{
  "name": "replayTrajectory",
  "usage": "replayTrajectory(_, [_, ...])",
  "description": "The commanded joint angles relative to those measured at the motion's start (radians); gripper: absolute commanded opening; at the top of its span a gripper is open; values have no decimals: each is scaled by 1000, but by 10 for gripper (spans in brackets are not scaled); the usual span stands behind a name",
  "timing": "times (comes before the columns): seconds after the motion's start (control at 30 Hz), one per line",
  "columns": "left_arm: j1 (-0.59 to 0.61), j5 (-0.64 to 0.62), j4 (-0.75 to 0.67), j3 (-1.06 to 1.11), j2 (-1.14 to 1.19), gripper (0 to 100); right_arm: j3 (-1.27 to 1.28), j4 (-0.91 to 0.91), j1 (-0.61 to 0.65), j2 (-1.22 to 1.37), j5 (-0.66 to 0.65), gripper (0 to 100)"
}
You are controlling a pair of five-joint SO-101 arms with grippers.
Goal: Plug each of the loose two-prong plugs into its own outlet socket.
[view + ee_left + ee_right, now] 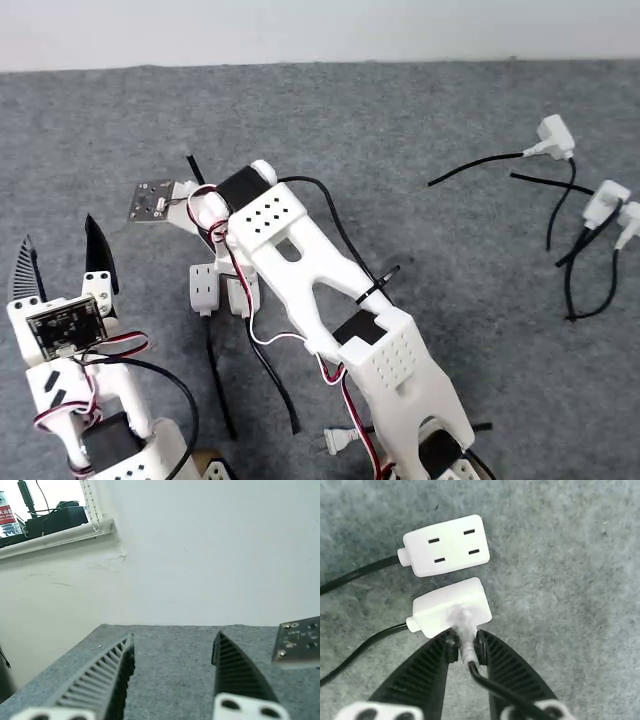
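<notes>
The right hand (465, 641) is closing narrow on a plug (459, 621), its two fingers pinching the small pale body from either side. The plug's black cord (495, 687) is trailing back between them. The plug is sitting against the face of a white socket (451, 605) lying on the grey bench (420, 120), just beside a free socket (446, 545) whose slots are facing up. The plug looks light, rigid and rather smooth, so it is probably best gripped on the flat sides of the body, not on the cord (which would just bend). The socket looks light too and is likely to skid under a skewed push. The plug's long axis is running from cord to prongs, pointing into the socket's face; the prongs are hidden, so how deep they are sitting cannot be told. The left hand (174, 645) is hovering partly open and empty above the bench, apart from the sockets. Another loose plug (340, 438) is lying near the right arm's base.
</notes>
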State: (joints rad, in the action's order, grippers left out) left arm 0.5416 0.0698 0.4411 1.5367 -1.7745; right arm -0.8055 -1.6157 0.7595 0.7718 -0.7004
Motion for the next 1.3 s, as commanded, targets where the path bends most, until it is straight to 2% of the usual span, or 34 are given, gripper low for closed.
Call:
replayTrajectory(0.0, [-2,8,-31,-28,2,244,8,-12,-10,41,28,9])
replayTrajectory(0.5, [-2,5,-31,-25,2,244,34,70,12,156,58,9])
replayTrajectory(1.27, [-8,2,-64,15,2,243,32,93,35,170,86,11])
